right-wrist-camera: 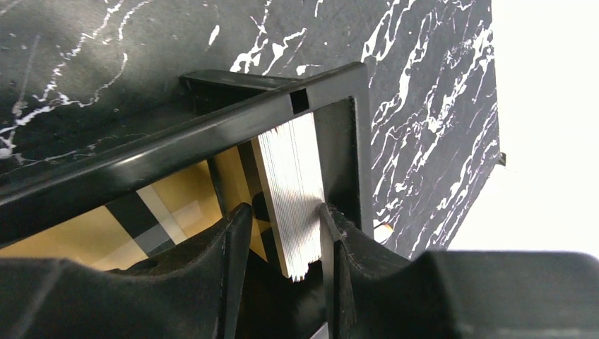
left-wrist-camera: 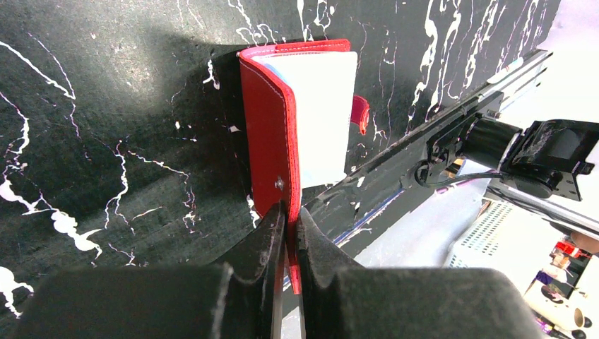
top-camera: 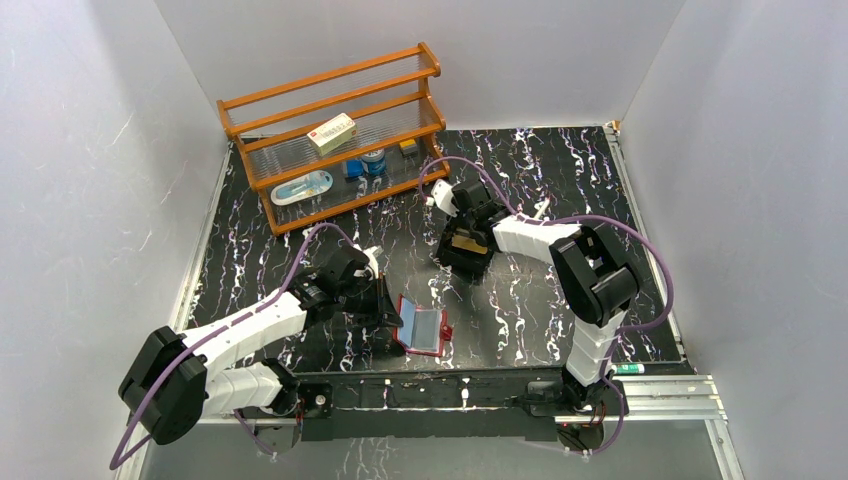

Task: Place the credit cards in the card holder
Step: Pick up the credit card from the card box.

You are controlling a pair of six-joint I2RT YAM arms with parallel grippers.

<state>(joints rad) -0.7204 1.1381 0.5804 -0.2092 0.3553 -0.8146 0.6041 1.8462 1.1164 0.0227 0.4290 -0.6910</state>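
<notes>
The red card holder (top-camera: pixel 421 329) stands open near the table's front edge, with pale blue slots showing. In the left wrist view its red cover (left-wrist-camera: pixel 265 134) stands on edge. My left gripper (left-wrist-camera: pixel 289 220) is shut on the cover's near edge; it also shows in the top view (top-camera: pixel 387 305). My right gripper (top-camera: pixel 463 243) reaches down into a black tray (top-camera: pixel 466 262). In the right wrist view its fingers are open around a stack of white credit cards (right-wrist-camera: pixel 293 187) standing on edge inside the tray (right-wrist-camera: pixel 212 131). The right finger is close against the stack. A gold card (right-wrist-camera: pixel 176 201) lies in the adjoining compartment.
A wooden shelf rack (top-camera: pixel 335 130) stands at the back left with a cream box with a red label (top-camera: pixel 332 132) and small blue items on it. A metal rail (top-camera: pixel 650 395) runs along the front edge. A marker (top-camera: pixel 630 368) lies by the right arm's base.
</notes>
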